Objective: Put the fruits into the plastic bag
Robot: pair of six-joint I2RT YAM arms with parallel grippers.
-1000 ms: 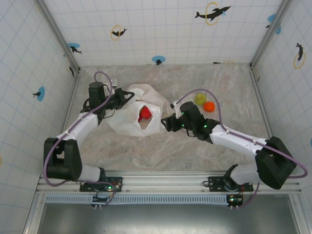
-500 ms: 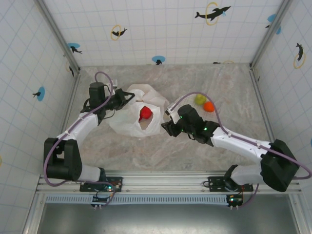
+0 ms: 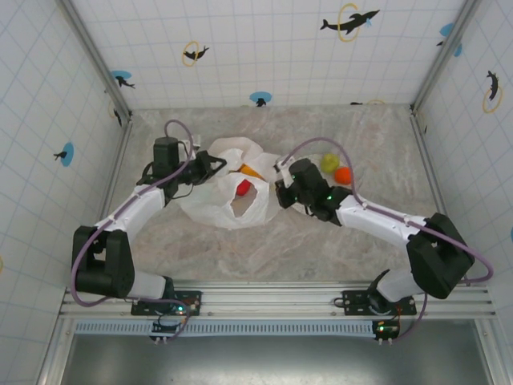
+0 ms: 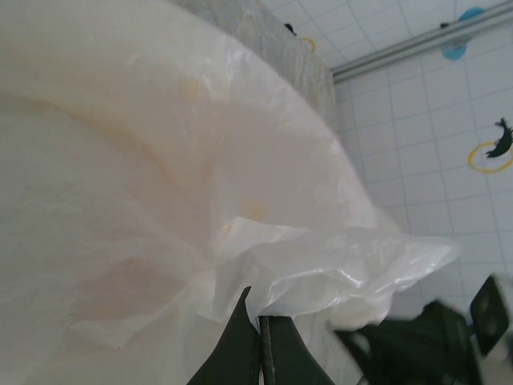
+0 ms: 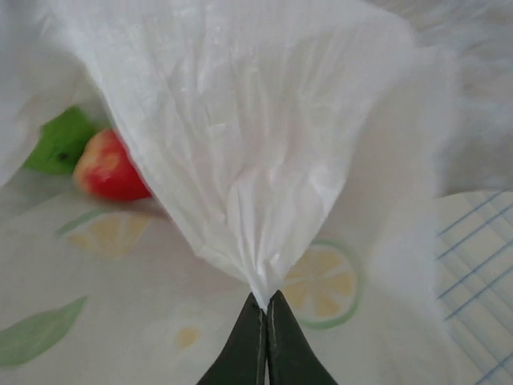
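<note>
The left gripper (image 3: 212,165) and right gripper (image 3: 280,191) pinch opposite rims of the plastic bag (image 3: 215,207) mid-table, red fruit (image 3: 243,188) inside; the right arm (image 3: 377,220) bars the yellow-green fruit (image 3: 329,163) and orange fruit (image 3: 344,175) beyond.

White plastic bag (image 3: 210,210) holds 1 red fruit (image 3: 243,188).

Right gripper (image 5: 266,303): my jaws, wide a second ago, have pinched shut on a fold of the plastic bag (image 3: 210,210).
Bag mouth: drawn toward those jaws; an orange shape (image 3: 251,170) now shows just past them.
</note>
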